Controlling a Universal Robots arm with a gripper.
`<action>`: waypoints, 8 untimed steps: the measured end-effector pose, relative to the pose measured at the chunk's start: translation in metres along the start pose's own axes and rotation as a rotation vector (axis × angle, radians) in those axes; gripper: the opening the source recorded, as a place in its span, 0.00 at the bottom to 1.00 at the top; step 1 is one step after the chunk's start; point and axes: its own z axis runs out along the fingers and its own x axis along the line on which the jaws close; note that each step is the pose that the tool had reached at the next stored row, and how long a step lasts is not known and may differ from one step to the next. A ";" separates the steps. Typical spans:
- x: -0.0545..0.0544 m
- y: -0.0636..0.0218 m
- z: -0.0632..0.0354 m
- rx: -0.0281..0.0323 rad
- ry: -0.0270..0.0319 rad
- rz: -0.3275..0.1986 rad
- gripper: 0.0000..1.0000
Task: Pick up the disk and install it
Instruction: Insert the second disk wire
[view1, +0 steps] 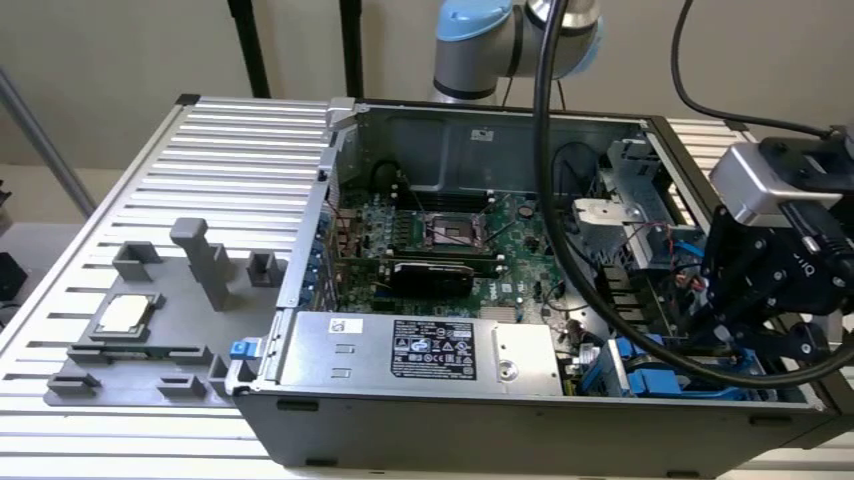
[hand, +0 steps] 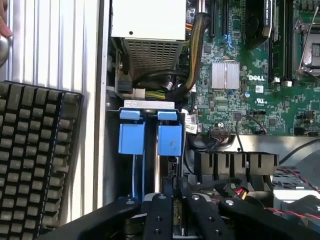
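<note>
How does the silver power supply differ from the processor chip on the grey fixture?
The power supply sits inside the computer case; the processor chip lies outside, on the grey fixture. The power supply is a large box with a black label; the processor chip is small, flat and square. Both are silver-coloured.

Robotics lab bench: slatted aluminium worktop (view1: 134, 180) carrying an opened computer case (view1: 534, 420), grey fixture blocks (view1: 147, 340) near its edge, keyboard (hand: 35, 160) alongside.
</note>
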 end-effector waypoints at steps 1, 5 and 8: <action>-0.001 -0.0002 0.0002 0.0002 0.0009 0.003 0.00; -0.002 -0.0016 0.0007 0.0009 0.0110 0.016 0.00; -0.002 -0.0019 0.0017 0.0012 0.0162 0.022 0.00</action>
